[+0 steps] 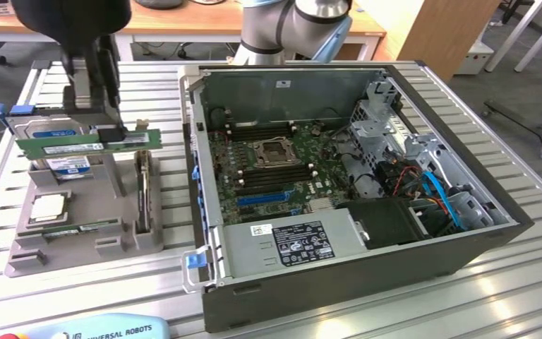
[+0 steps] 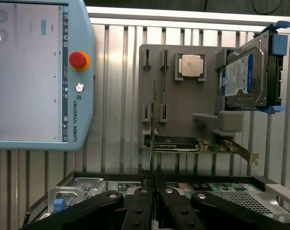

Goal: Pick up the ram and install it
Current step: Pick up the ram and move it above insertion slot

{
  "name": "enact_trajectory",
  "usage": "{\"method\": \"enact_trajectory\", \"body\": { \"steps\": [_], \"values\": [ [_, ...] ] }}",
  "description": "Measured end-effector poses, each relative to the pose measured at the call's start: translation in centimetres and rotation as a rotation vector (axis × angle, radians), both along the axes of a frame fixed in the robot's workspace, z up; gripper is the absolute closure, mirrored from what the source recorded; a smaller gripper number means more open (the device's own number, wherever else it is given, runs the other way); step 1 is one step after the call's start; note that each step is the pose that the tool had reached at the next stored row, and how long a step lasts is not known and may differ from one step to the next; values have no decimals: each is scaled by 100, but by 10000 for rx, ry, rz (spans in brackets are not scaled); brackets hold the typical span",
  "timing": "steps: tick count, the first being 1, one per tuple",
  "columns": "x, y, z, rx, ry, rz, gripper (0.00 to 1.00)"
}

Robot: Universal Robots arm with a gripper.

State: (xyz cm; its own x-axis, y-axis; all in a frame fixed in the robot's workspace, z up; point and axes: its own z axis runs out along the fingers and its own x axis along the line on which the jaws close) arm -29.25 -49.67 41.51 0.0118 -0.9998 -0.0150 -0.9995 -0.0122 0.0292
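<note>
While hanging over the grey fixture (image 1: 26, 258) at the exterior view's left, clamping the ram (image 1: 68, 147) in the gripper (image 1: 111, 134), jaws closed on the stick off-centre, toward the end nearer the computer case (image 1: 346, 289). Carrying the ram level, long edge horizontal, label side facing the exterior camera, raised clear of the fixture's base. Showing edge-on in the wrist view, as a thin line running out from between the pinched fingertips (image 2: 142, 206).

Noting behind the ram a hard drive (image 1: 50, 131) standing upright in the fixture, below it a silver processor (image 1: 47, 205) lying flat in its pocket, and an expansion card (image 1: 143, 191) standing on edge along the fixture's side nearest the case. Noting also a green strip (image 1: 81, 227) lying along the fixture's front, possibly a second memory stick, being too small to confirm.

Observing the case lying open on the slatted table (image 1: 535, 296), motherboard (image 1: 271, 169) exposed, well apart from the ram. Finding a teach pendant (image 1: 101, 328) resting at the table's near edge.
</note>
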Motion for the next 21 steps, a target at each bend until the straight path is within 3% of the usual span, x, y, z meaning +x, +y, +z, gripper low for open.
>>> {"method": "enact_trajectory", "body": {
  "steps": [21],
  "values": [
    [720, -2, 0, 0, 1, -1, 89]
  ]
}}
